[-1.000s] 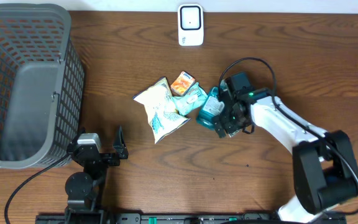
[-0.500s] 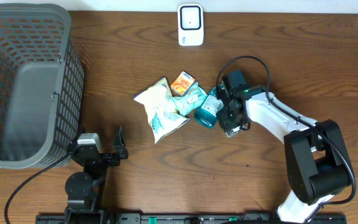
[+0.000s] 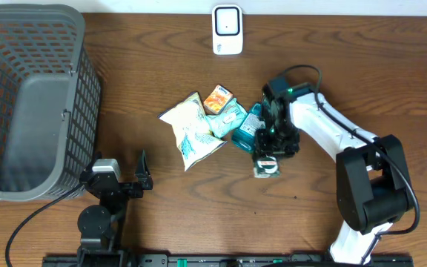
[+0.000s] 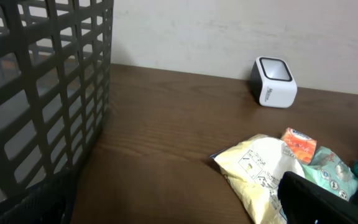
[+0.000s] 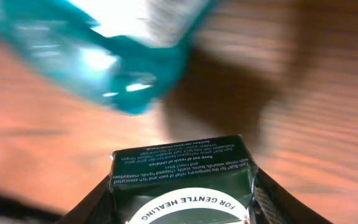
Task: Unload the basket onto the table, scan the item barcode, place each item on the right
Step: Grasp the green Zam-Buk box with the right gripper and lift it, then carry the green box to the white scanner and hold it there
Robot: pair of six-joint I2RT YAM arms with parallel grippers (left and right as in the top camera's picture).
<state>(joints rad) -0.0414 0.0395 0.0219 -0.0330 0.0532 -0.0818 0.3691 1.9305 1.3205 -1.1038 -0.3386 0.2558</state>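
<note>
My right gripper (image 5: 182, 208) is shut on a small dark green box (image 5: 180, 171) with white print, one finger pressed on each side. From overhead the green box (image 3: 267, 167) sits just in front of the pile, under the right gripper (image 3: 269, 154). A blurred teal package (image 5: 114, 53) lies beyond it. The white barcode scanner (image 3: 227, 30) stands at the table's far edge and also appears as the scanner (image 4: 273, 82) in the left wrist view. My left gripper (image 3: 128, 180) stays open near the front left, holding nothing.
A pile lies mid-table: a pale yellow snack bag (image 3: 193, 132), an orange packet (image 3: 218, 99), a mint-green packet (image 3: 230, 116) and the teal package (image 3: 247, 130). A large grey mesh basket (image 3: 35, 104) fills the left side.
My right gripper closed on the green box and drew it out of the pile toward the table's front. The left arm has not moved.
</note>
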